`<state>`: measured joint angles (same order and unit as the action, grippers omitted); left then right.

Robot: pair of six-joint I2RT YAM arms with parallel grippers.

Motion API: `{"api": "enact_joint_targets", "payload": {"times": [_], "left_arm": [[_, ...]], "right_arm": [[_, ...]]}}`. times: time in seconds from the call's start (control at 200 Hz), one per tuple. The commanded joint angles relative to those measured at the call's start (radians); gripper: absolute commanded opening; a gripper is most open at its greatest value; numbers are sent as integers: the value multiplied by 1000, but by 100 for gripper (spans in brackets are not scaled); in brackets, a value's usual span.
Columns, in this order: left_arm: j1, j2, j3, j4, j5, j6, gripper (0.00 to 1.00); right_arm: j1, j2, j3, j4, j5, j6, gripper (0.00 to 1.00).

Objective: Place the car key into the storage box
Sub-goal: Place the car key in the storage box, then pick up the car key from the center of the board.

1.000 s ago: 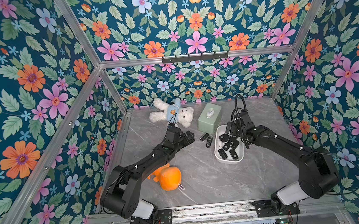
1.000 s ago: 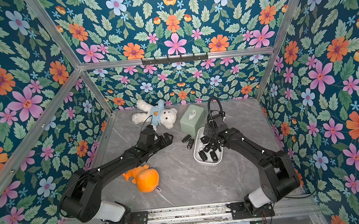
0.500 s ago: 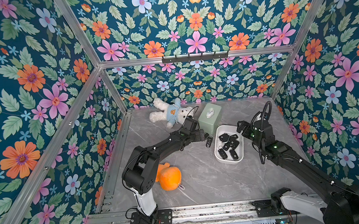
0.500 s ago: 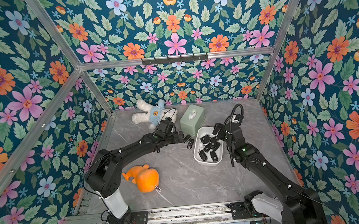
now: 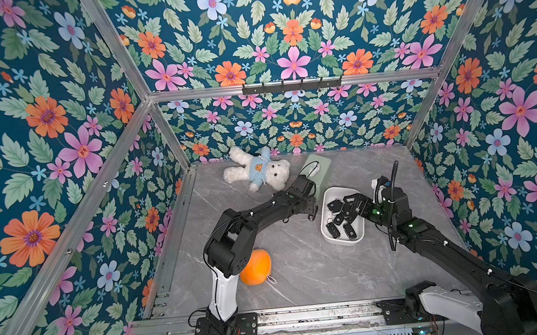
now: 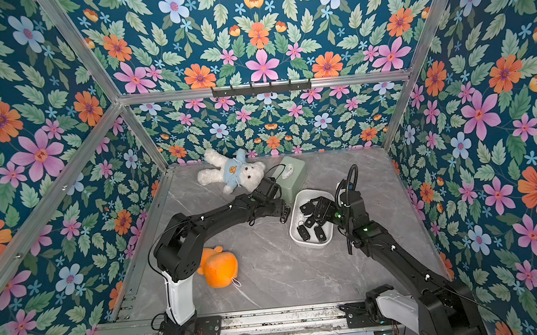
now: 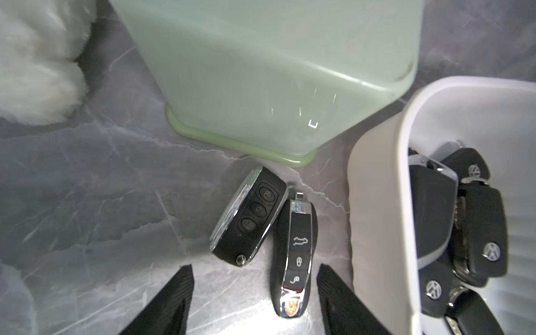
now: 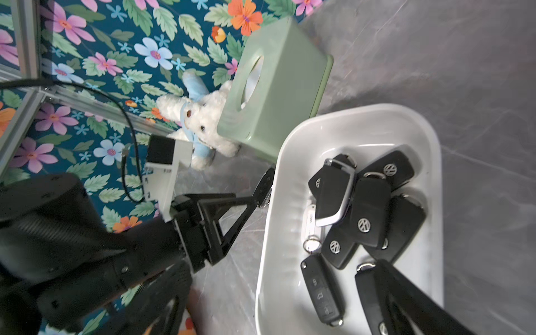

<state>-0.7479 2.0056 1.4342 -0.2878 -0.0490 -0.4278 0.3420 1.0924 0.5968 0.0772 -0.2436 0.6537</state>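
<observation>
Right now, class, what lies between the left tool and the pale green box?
Two things side by side: a three-button car key and a chrome-ended car key, nearest the left tool. The left wrist view shows it.

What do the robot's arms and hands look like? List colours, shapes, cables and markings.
The left arm and right arm: black links on white base segments, small green lights at joints. The left hand and right hand: black, triangular open-frame fingers with ribbed pads. Black cables loop at each wrist.

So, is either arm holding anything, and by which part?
Nothing yet. The left jaws straddle the crested car key without gripping; the right jaws are open.
</observation>
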Motion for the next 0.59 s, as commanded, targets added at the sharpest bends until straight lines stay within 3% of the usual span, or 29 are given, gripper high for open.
{"api": "enact_joint_targets", "payload": {"times": [0.0,0.59], "left_arm": [[-4,20,25,-37,-2,16,68],[-45,141,161,-114,-11,71,59]], "right_arm": [[1,-1,-6,62,-87,21,99],[0,-9,-10,59,-73,16,99]]}}
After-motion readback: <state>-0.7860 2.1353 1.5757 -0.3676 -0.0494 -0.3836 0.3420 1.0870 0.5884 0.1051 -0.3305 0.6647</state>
